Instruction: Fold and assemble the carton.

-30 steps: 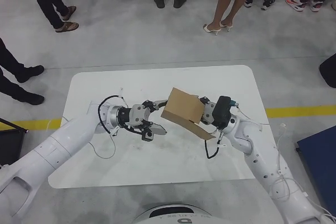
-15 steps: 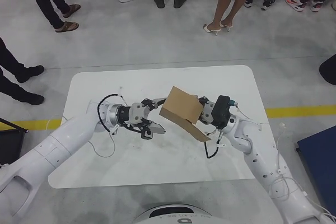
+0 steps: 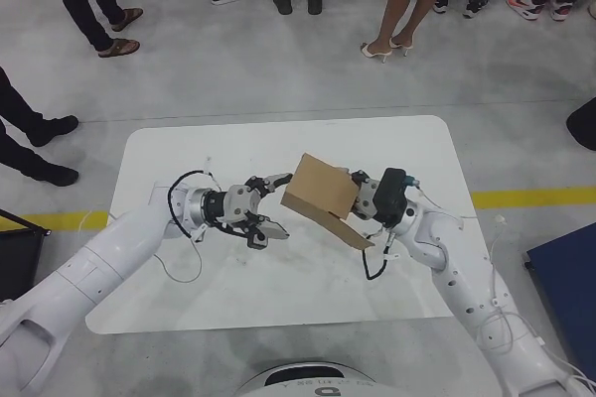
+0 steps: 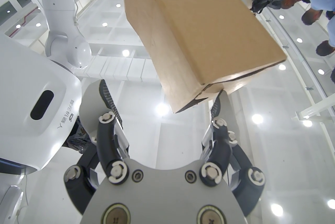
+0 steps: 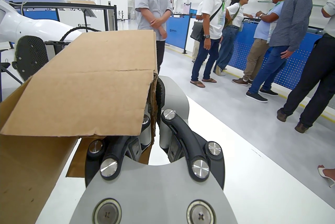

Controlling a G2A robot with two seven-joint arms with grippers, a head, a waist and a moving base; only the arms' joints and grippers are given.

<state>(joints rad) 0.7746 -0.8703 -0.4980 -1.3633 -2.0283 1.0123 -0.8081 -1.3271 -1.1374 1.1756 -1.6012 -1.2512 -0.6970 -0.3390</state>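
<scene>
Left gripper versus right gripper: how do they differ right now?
Left gripper is open; right gripper is shut on the carton's edge. Left gripper holds nothing, fingers spread by a carton corner; right gripper holds the carton. Both point at the carton.

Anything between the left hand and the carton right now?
Nothing. In the top view, the gap from the open left hand to the carton shows bare white table beneath.

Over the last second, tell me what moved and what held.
The left pincer drew back slightly toward its own side, still open. The carton, clamped in the right pincer, shifted a little after it. Nothing was taken or let go; the right pincer's hold stayed as it was.
</scene>
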